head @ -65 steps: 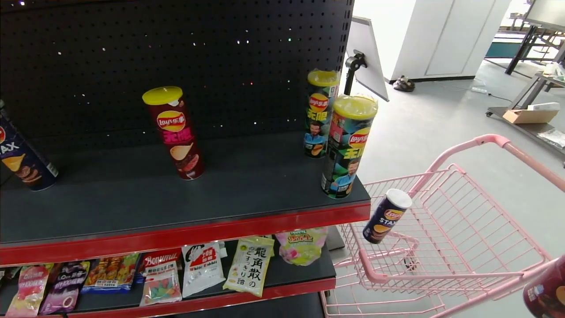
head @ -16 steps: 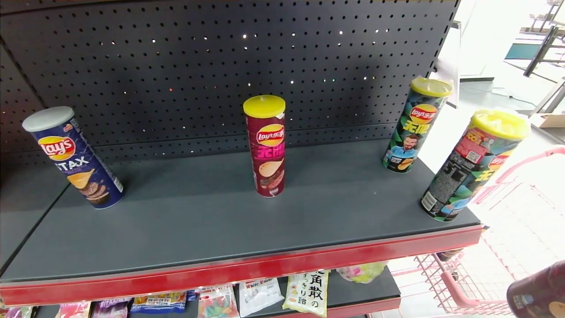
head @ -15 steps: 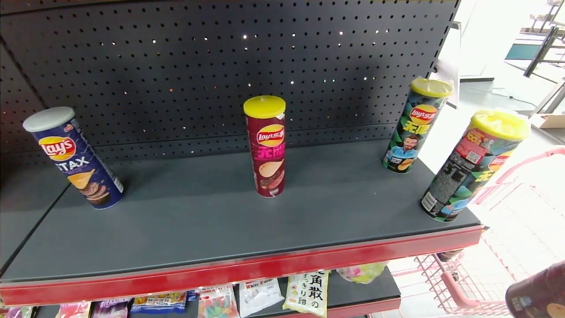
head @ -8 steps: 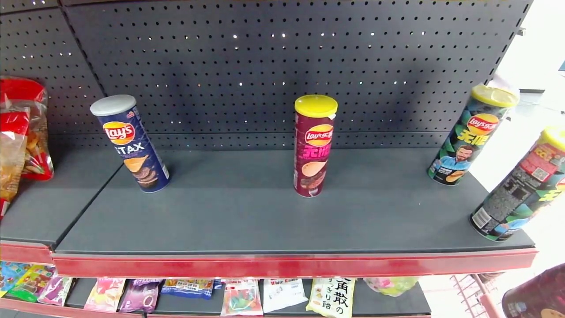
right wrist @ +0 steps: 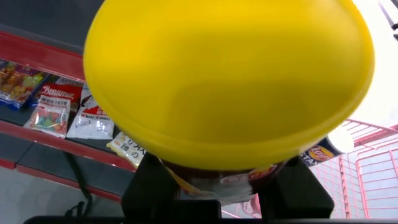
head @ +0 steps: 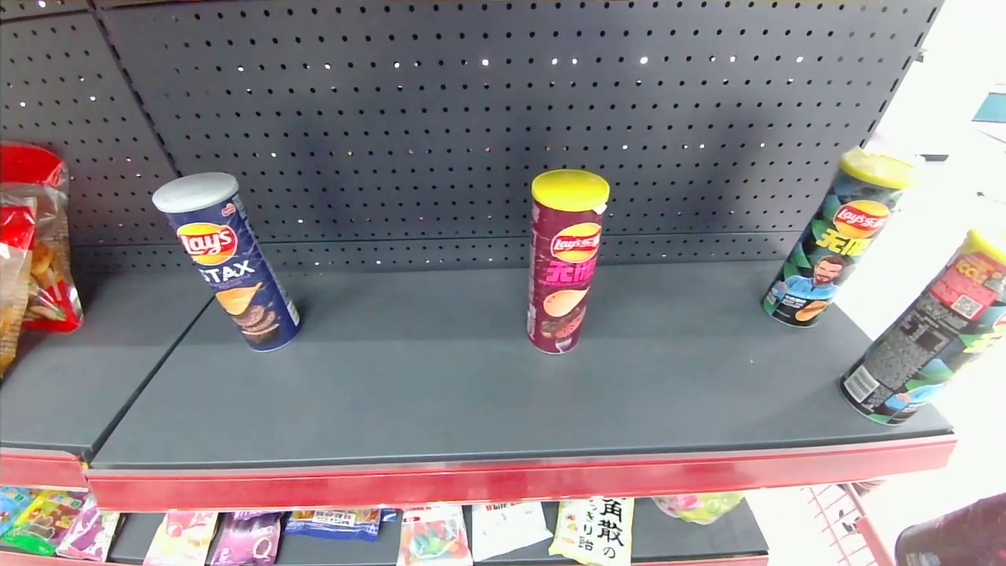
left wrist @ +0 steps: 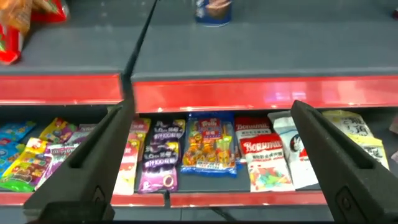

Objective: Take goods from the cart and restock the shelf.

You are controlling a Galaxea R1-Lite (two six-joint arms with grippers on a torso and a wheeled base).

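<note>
chip can (right wrist: 230, 81) with yellow lid clamped in right pincer (right wrist: 224, 194); left pincer (left wrist: 208, 109) spread wide, empty.

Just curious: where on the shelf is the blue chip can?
In the head view, the blue can stands left on the upper shelf, between the red bag and the maroon can.

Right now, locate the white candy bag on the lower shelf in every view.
Head view: white candy bag, lower shelf, beside the beige bag.
Left wrist view: the bag next to a red bag.
Right wrist view: the bag beside that red bag.
Shared landmark: red shelf edge.
</note>
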